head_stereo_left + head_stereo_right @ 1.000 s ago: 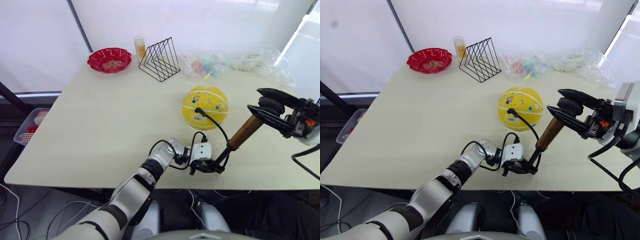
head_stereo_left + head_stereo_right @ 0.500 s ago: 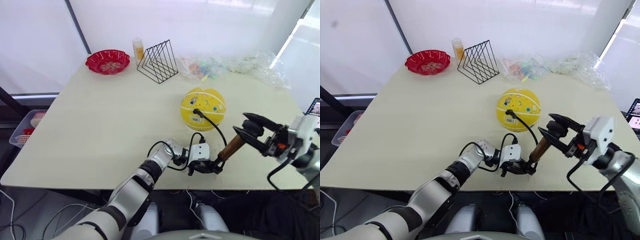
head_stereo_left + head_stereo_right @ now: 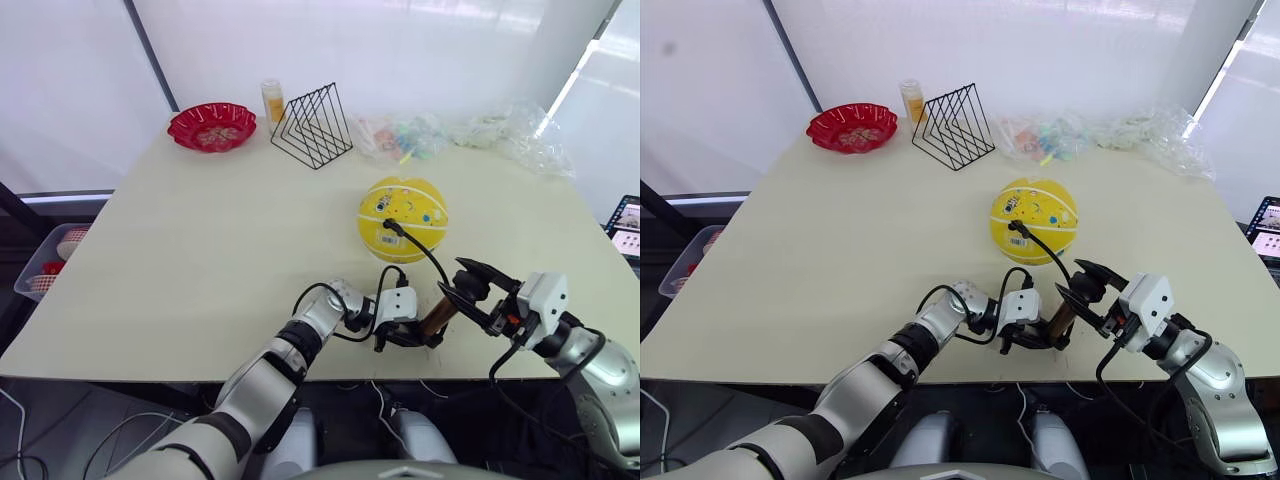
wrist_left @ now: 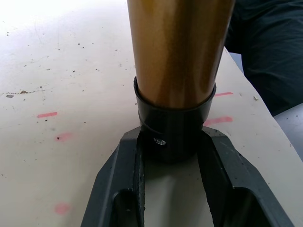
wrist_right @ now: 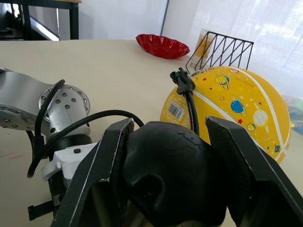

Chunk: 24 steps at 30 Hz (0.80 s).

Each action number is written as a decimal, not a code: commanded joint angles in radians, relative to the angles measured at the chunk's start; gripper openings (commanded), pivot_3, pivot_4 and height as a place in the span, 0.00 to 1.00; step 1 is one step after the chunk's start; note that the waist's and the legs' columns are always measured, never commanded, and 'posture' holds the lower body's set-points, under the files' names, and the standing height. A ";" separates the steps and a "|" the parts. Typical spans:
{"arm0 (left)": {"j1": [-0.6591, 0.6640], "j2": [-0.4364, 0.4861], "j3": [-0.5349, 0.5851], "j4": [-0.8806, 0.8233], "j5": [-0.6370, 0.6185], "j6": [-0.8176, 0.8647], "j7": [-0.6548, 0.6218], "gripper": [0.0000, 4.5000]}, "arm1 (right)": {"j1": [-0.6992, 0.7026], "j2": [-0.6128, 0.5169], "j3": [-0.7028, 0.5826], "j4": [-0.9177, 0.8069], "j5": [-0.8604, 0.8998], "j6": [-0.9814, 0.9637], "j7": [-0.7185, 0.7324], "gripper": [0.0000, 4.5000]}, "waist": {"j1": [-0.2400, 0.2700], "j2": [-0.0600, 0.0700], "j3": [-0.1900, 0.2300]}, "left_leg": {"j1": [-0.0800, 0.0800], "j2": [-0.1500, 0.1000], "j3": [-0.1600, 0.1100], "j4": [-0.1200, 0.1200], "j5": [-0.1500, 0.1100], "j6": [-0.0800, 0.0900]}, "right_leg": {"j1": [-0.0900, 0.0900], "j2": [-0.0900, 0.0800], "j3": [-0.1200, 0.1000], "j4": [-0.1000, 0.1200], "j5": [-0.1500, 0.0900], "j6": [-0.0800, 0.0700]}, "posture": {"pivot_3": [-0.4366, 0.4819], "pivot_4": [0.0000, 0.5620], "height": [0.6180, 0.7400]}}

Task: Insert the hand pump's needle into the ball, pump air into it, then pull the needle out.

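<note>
table [image 3: 200, 240]: beige, everything below sits on it
ball [image 3: 403, 218]: yellow, right of centre, needle fitting [image 5: 181, 77] stuck in its near side – pin itself not visible
hand pump [image 4: 177, 52]: tilted near the front edge, base down, hose [image 3: 430, 256] arcs up to the ball
my left gripper [image 4: 171, 156]: fingers clamped on the pump's black base cap
my right gripper [image 5: 165, 156]: fingers closed around the black T-handle [image 5: 173, 177]

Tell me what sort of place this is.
Probably a lab or test room: a plain table against white curtains, set with unrelated props, a ball, wire rack and red bowl.
</note>
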 commanded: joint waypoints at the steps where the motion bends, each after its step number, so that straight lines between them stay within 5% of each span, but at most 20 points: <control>1: 0.048 0.037 -0.041 0.087 0.071 0.078 0.015 0.24 | 0.027 -0.044 0.030 -0.053 0.037 0.055 0.066 0.43 | 0.000 0.002 0.001 | 0.000 0.000 0.000 0.000 0.000 0.000 | 0.000 0.000 0.000 0.000 0.000 0.000 | 0.48 0.27 1.00; 24: 0.052 0.036 -0.048 0.091 0.079 0.073 0.008 0.24 | -0.137 -0.284 -0.413 -0.327 0.447 0.386 -0.025 0.43 | 0.014 0.008 0.012 | -0.004 -0.002 0.000 0.000 0.000 0.000 | -0.002 0.000 -0.001 0.000 0.000 0.000 | 0.48 0.27 1.00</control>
